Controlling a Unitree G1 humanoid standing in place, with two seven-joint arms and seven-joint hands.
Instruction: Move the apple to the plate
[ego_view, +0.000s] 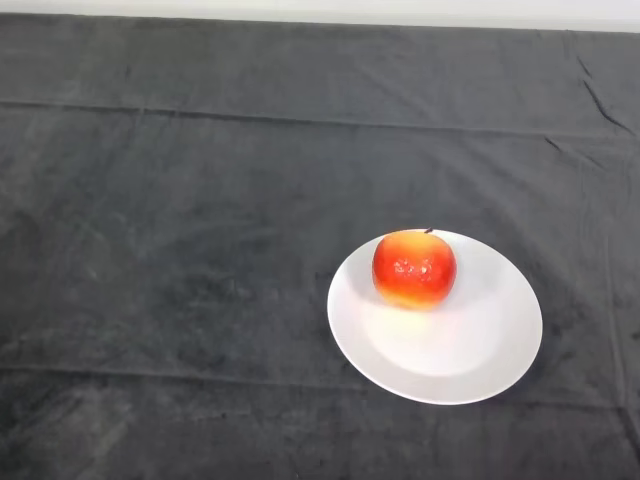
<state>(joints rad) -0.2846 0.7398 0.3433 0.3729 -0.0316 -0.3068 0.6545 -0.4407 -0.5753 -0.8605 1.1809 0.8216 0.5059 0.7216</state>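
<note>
Just before me, right of centre on the dark-clothed surface (200, 300), lies the white plate (470, 360). On its far part, near the rim, the red and yellow apple (414, 269) sits upright with its short stem showing at the top. Beyond them the cloth runs, creased, to the far edge.

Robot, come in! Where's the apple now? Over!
No robot hand in view. Apple sits on white plate, toward its far rim. Nothing in the way.
</note>
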